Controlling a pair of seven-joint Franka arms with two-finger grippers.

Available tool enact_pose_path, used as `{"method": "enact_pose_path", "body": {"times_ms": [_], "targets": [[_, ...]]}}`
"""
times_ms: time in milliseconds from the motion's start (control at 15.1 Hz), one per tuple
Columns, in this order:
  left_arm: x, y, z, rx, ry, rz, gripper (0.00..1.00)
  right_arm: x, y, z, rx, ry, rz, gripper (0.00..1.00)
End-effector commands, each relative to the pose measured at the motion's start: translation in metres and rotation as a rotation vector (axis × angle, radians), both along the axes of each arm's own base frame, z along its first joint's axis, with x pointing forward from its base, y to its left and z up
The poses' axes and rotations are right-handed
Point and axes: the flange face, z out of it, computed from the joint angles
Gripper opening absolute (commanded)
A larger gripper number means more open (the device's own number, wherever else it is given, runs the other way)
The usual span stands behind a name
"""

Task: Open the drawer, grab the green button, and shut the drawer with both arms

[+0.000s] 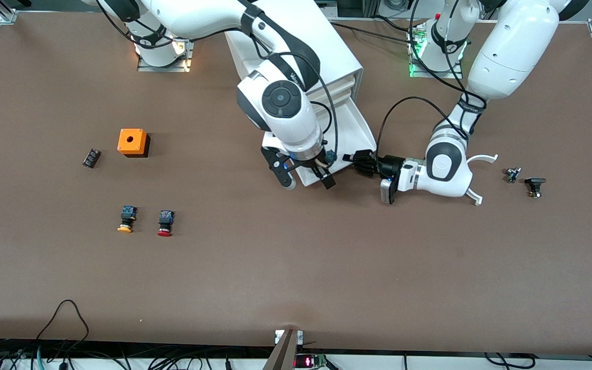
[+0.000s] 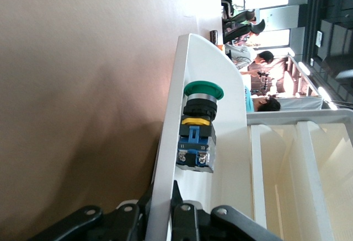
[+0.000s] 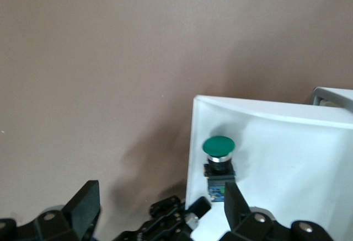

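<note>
The drawer [image 1: 351,128] stands pulled out of the white cabinet [image 1: 345,57] toward the front camera. The green-capped button [image 2: 198,133] lies on its side in the drawer, right against the front panel; it also shows in the right wrist view [image 3: 219,161]. My left gripper [image 1: 353,159] is shut on the drawer's front panel [image 2: 165,158] at the corner toward the left arm's end. My right gripper [image 1: 308,183] is open and hangs high over the front panel, one finger [image 3: 236,205] toward the button's blue block, the other [image 3: 83,205] over the table outside the drawer.
An orange box [image 1: 132,142], a small black block [image 1: 91,158], a yellow-capped button [image 1: 126,219] and a red-capped button [image 1: 165,223] lie toward the right arm's end. Two small dark parts [image 1: 512,174] [image 1: 535,186] lie toward the left arm's end.
</note>
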Motion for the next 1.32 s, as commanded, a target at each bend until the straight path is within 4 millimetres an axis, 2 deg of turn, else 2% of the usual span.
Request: {"method": "enact_pose_path", "body": {"times_ms": [0,132,198,264,595,793,992,1124,1256], "targets": [[0.028,0.006,-0.005,0.058,-0.034,0.035,0.00,-0.015,0.024,-0.017,-0.015,-0.019,0.023,1.00],[0.030,0.010,-0.005,0.064,-0.034,0.042,0.00,-0.022,0.032,-0.029,-0.012,-0.018,0.026,1.00],[0.030,0.010,-0.005,0.066,-0.030,0.044,0.42,-0.023,0.034,-0.036,-0.015,-0.011,0.017,1.00],[0.030,0.010,-0.006,0.064,-0.033,0.041,0.99,-0.027,0.037,-0.043,-0.020,-0.005,0.017,1.00],[0.036,0.020,0.006,0.069,-0.026,0.062,1.00,-0.039,0.047,-0.073,-0.030,0.003,0.032,1.00],[0.047,0.037,0.032,0.156,0.026,0.063,1.00,-0.048,0.055,-0.088,-0.036,0.008,0.047,0.98],[0.065,0.044,0.070,0.253,0.051,0.027,1.00,-0.051,0.054,-0.096,-0.049,0.016,0.052,0.95],[0.078,0.044,0.096,0.310,0.085,-0.011,1.00,-0.057,0.057,-0.101,-0.058,0.022,0.062,0.87],[0.091,0.050,0.129,0.402,0.106,-0.035,1.00,-0.057,0.057,-0.102,-0.059,0.022,0.064,0.70]]}}
